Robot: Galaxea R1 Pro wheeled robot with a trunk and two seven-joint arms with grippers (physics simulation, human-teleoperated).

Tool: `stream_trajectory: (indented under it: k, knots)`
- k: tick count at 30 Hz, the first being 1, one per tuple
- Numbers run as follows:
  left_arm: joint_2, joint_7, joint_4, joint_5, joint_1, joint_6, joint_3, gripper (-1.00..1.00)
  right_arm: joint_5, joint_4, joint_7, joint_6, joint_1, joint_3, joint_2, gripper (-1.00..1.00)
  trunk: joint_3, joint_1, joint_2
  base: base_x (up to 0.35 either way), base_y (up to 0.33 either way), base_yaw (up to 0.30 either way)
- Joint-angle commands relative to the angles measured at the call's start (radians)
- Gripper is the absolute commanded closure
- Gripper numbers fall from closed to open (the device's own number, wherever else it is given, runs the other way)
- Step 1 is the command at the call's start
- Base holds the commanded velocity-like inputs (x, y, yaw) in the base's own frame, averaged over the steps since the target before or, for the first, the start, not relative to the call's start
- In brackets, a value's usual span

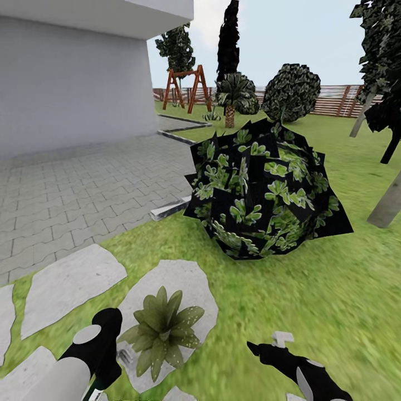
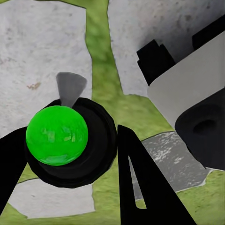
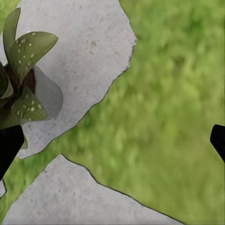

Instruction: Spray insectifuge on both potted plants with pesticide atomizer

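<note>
One potted plant (image 1: 161, 328), a low rosette of pointed dull-green leaves, sits on a grey stepping stone (image 1: 189, 284) in the garden lawn; its speckled leaves (image 3: 26, 51) also show in the right wrist view. My right gripper (image 1: 262, 352) (image 3: 112, 140) hovers just right of it, open, with only grass and stone between the fingers. A small whitish-grey T-topped piece (image 1: 282, 337) shows right behind it; whether that is the pesticide atomizer I cannot tell. My left arm (image 1: 104, 334) is left of the plant. Between the left gripper's (image 2: 70, 136) fingers sits a black ring holding a green ball.
A big dark leafy bush (image 1: 262, 189) stands ahead on the lawn. Grey paving (image 1: 83, 189) and a house wall (image 1: 72, 72) lie to the left. A tree trunk (image 1: 387, 200) leans at the right. A swing frame (image 1: 186, 83) and a slatted fence (image 1: 340, 100) are far back.
</note>
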Motion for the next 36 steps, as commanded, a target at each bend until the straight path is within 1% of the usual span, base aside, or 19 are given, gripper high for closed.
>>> stream_trajectory:
  k: [1,5,8,11,17,21,26,28,30,33,36]
  knots:
    - [-0.001,-0.01,-0.001,-0.009,0.0,0.01,0.003,1.0,0.004,-0.002,0.008,0.007,-0.001,-0.008,0.001,-1.0,-0.001,0.0,0.0,0.0,0.0,0.023]
    - [-0.002,-0.01,-0.003,-0.008,-0.001,0.01,0.001,1.0,0.004,0.001,0.008,0.009,-0.001,-0.008,0.0,-1.0,-0.003,0.0,0.0,0.0,0.0,0.007]
    - [-0.009,-0.01,-0.01,-0.007,-0.001,0.01,0.002,1.0,0.003,0.01,0.008,0.009,-0.001,-0.009,0.0,-1.0,-0.007,0.0,0.0,0.018,0.0,0.001]
    - [-0.011,-0.01,-0.058,-0.007,-0.001,0.01,0.002,1.0,0.003,0.014,0.008,0.009,-0.001,-0.011,0.0,-1.0,-0.011,0.0,0.0,0.072,0.0,-0.052]
    - [-0.012,-0.01,-0.073,-0.007,-0.001,0.01,0.001,1.0,0.003,0.015,0.008,0.009,-0.001,-0.011,0.0,-1.0,-0.021,0.0,0.0,0.235,0.149,-0.098]
    - [-0.012,-0.01,-0.071,-0.008,-0.001,0.009,0.001,1.0,0.003,0.016,0.009,0.009,-0.001,-0.011,0.0,-1.0,-0.022,0.0,0.0,0.184,0.19,-0.03]
    - [-0.011,-0.011,-0.064,-0.01,-0.001,0.008,0.002,1.0,0.003,0.016,0.01,0.009,-0.001,-0.011,0.0,-1.0,-0.025,0.0,0.0,0.021,0.028,-0.057]
    - [-0.011,-0.012,-0.044,-0.01,-0.001,0.008,0.003,1.0,0.003,0.016,0.01,0.009,-0.001,-0.011,0.0,-1.0,-0.027,0.0,0.0,0.002,0.002,-0.162]
    - [-0.011,-0.012,0.007,-0.012,0.0,0.008,0.003,1.0,0.003,0.016,0.01,0.009,-0.001,-0.011,0.0,-1.0,-0.03,0.0,0.0,0.0,0.001,-0.178]
    - [-0.011,-0.01,0.031,-0.012,0.0,0.008,0.003,1.0,0.003,0.016,0.01,0.009,-0.001,-0.012,0.0,-1.0,-0.033,0.0,0.0,0.0,0.0,-0.182]
    - [-0.011,-0.009,0.034,-0.016,0.0,0.008,0.001,1.0,0.003,0.021,0.01,0.009,-0.001,-0.011,0.0,-1.0,-0.037,0.0,0.0,0.0,0.0,-0.184]
